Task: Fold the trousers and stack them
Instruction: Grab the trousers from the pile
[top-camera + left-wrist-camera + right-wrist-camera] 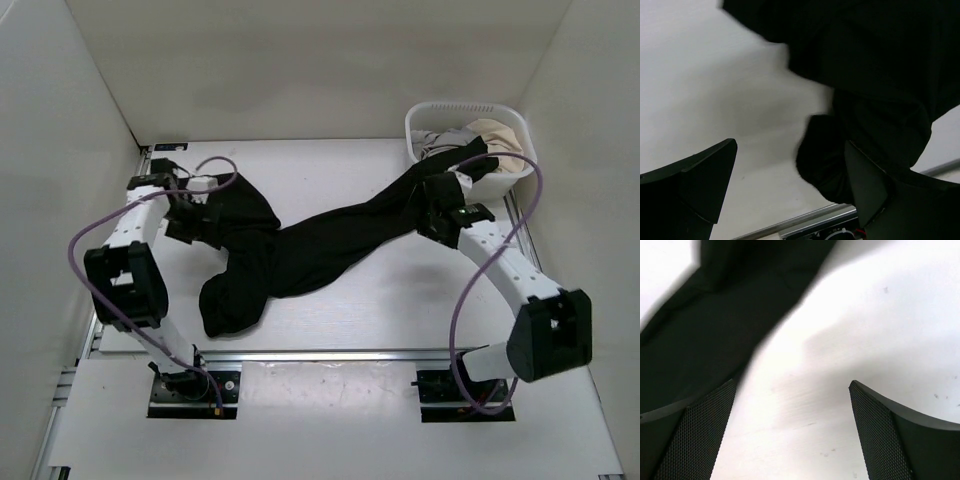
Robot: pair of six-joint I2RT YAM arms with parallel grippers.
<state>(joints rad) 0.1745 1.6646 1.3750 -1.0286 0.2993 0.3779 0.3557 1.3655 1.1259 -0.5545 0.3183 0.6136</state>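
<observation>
The black trousers (300,250) lie crumpled across the table, from a bunched heap at the left front to one leg stretching up to the white basket (470,108) at the far right. My left gripper (200,215) is open, low over the trousers' left part. In the left wrist view (790,145) black fabric (880,75) fills the upper right and runs under the right finger (865,185). My right gripper (437,203) is open beside the stretched leg. In the right wrist view (792,383) bare table lies between the fingers and the fabric (705,335) is at the upper left.
The basket holds a grey garment (437,142) and a beige garment (497,135). White walls close in the table on the left, back and right. A metal rail (330,353) runs along the near edge and shows in the left wrist view (805,220).
</observation>
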